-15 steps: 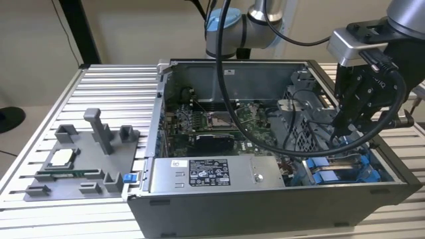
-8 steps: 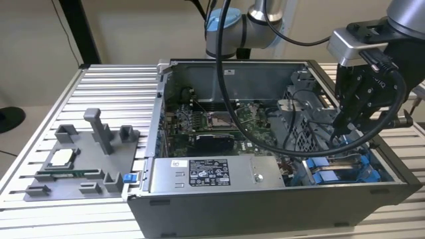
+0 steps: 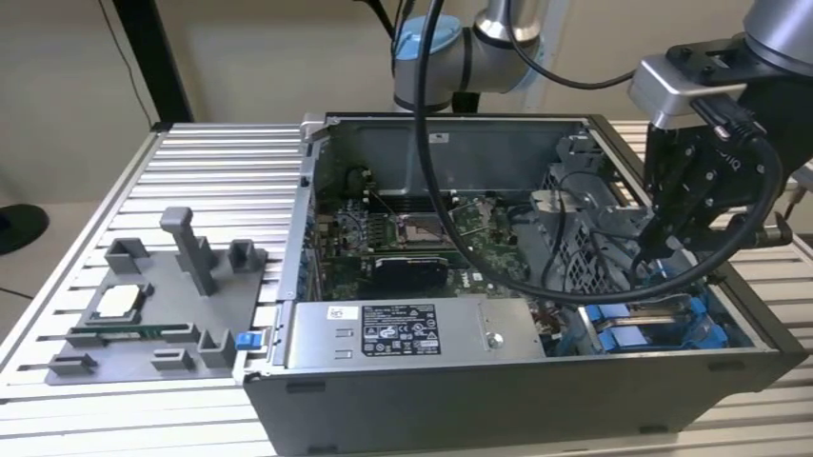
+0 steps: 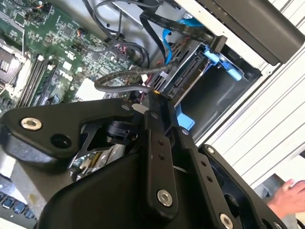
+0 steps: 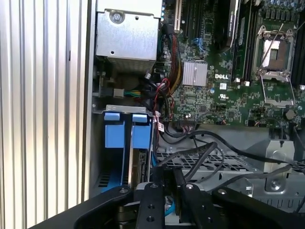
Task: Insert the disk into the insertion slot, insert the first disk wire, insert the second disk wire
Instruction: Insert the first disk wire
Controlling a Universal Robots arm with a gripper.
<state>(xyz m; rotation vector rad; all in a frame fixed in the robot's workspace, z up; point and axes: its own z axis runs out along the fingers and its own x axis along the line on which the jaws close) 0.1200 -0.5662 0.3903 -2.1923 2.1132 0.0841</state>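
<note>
The disk (image 5: 138,167) sits edge-up in the insertion slot (image 3: 635,328), a grey cage with blue rails (image 5: 119,136) at the case's corner on the exterior view's right. In the second wrist view the disk's (image 4: 188,71) dark edge shows beside a blue carrier tab (image 4: 221,64). My gripper (image 3: 654,238) hangs low over that cage. Its black fingers (image 4: 157,133) are close together on the end of a black disk wire (image 4: 119,78), right at the disk's edge. In the first wrist view the gripper (image 5: 172,183) pinches a dark connector, and its cable (image 5: 205,150) loops away over the cage.
The open computer case (image 3: 508,400) lies on a slatted table. Its motherboard (image 3: 406,238) and the grey power-supply box (image 3: 387,333) fill the middle. A grey fixture tray (image 3: 140,305) lies at the exterior view's left. Loose cables (image 5: 164,102) crowd the cage. A person's hand (image 4: 288,195) is outside the case.
</note>
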